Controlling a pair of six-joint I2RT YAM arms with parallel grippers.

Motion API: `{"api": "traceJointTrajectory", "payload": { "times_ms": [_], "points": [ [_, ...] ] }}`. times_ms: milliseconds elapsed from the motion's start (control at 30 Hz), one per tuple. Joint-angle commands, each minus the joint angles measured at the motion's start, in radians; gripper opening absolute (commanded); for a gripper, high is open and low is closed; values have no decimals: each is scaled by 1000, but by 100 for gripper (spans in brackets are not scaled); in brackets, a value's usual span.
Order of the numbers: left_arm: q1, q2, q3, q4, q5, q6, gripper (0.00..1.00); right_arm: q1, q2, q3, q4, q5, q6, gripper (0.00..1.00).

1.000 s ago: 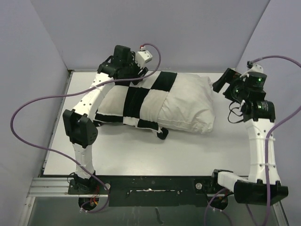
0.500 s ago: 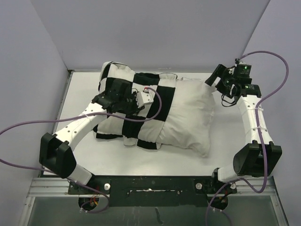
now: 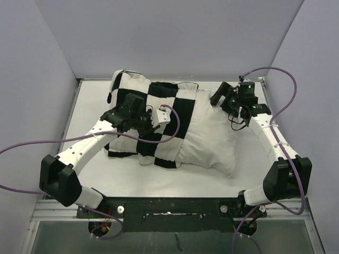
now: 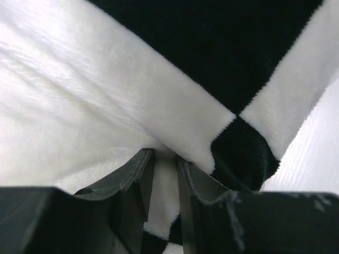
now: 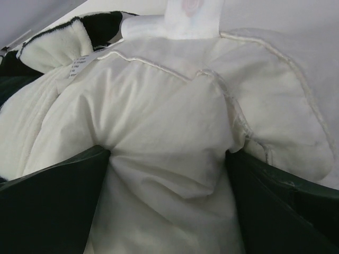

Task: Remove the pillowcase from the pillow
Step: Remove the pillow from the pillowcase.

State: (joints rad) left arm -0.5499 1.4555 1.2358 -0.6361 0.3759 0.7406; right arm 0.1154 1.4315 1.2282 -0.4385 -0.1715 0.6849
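The pillowcase [image 3: 153, 114], in black-and-white checks, covers the left half of the pillow and is bunched up at the far left. The pillow [image 3: 212, 135], plain white, lies bare on the right half. My left gripper [image 3: 151, 119] sits on top of the pillowcase, partly open around a raised fold of it. In the left wrist view the fold [image 4: 165, 185] runs between the two fingers [image 4: 139, 177]. My right gripper [image 3: 222, 98] is at the pillow's far right corner. In the right wrist view its jaws are open around a bulge of white pillow fabric [image 5: 167, 174], and the pillowcase edge [image 5: 100, 26] shows behind.
The bedding lies on a white table [image 3: 175, 182] with grey walls on three sides. A black rail [image 3: 169, 206] with the arm bases runs along the near edge. Purple cables [image 3: 32, 148] loop from both arms at the table's left and right sides.
My left gripper moved toward the near side and closed partway around a fold of the pillowcase. My right gripper moved in from the right onto the pillow's far corner.
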Motion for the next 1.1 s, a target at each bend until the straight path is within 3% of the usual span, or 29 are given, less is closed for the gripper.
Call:
{"api": "traceJointTrajectory", "payload": {
  "times_ms": [0,100,233,300,500,633,767,1067],
  "points": [
    [-15,-21,-55,-248,72,-43,23,69,52,24,113,-27,25,99],
    [-13,-55,-49,-276,75,-34,26,88,51,24,300,-97,33,73],
    [47,-98,39,-285,107,-66,52,95,74,137,534,-238,33,14],
    [140,-91,145,-311,163,-107,60,115,92,238,599,-304,-17,0],
    [469,-30,486,-330,341,-196,68,269,1,296,751,-416,-413,0],
    [611,52,663,-405,428,-180,68,288,-77,226,822,-495,-479,0],
    [639,79,688,-492,462,-116,68,288,-134,171,897,-599,-495,0],
    [628,73,703,-605,506,-53,70,280,-219,148,835,-883,-512,0]
  ]
}}
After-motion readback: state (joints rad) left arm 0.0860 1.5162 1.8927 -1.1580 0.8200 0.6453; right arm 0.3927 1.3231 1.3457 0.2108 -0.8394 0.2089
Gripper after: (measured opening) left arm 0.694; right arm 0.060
